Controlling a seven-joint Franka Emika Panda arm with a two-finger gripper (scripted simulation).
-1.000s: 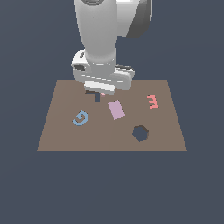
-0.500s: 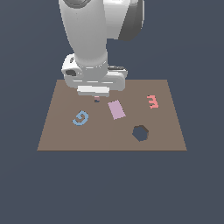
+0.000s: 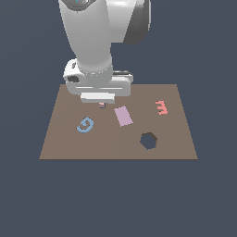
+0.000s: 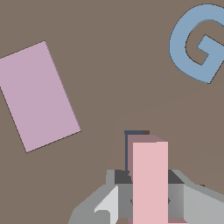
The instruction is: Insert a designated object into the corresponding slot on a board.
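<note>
The jaws are clamped on the tiny salmon-pink piece, holding it upright so it can go straight down. In the wrist view a thin dark edge of the L-shaped slot shows just past the piece's far end, so the piece seems to hang almost over its cutout. In the exterior view the piece peeps out below the wrist, left of centre, on the brown board, near the lilac rectangle and the blue G. The salmon-pink E and hexagonal hole lie well apart. Against half a second ago, the arm has shifted towards the exterior view's left.
</note>
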